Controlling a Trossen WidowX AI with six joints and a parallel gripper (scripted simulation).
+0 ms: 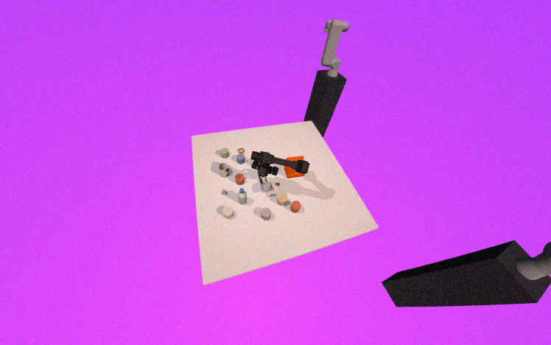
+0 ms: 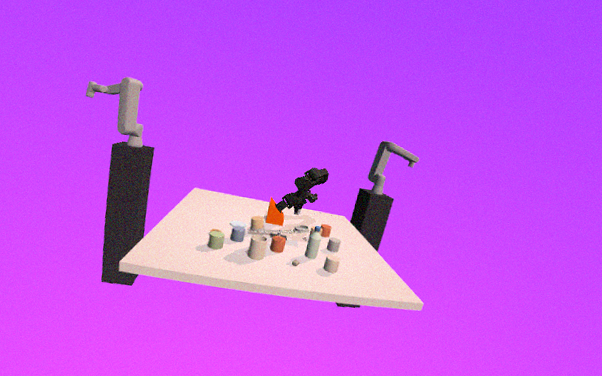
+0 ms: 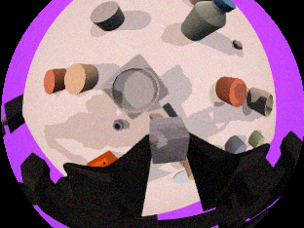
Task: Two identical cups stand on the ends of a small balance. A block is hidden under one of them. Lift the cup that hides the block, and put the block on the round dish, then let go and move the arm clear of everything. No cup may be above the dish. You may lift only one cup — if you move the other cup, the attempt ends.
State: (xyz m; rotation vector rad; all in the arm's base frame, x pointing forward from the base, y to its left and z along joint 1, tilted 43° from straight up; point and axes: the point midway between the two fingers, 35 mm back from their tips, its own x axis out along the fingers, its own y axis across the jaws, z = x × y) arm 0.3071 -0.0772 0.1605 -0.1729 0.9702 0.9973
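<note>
My gripper [image 3: 167,136] [image 1: 264,180] is shut on a small grey block [image 3: 169,139]. It holds the block a little above the table. The round grey thing just ahead of the block in the wrist view sits on a raised square plate, an end of the balance. A tan cup [image 2: 257,222] stands near the arm's orange base [image 1: 294,166] [image 2: 274,213]. Part of the dish, a pale disc, and a tan piece [image 3: 184,174] show under the gripper. I cannot make out the rest of the balance or the second cup.
Many small containers ring the balance. There is a tan cup [image 1: 282,199] [image 3: 81,78] beside an orange-red one [image 1: 295,206], a red cup [image 1: 239,178] [image 3: 231,91], a bottle [image 1: 241,197] [image 3: 204,19], a grey cylinder [image 1: 265,213] [image 3: 108,16], a tan mug [image 1: 222,169] and a small nut [image 3: 118,125].
</note>
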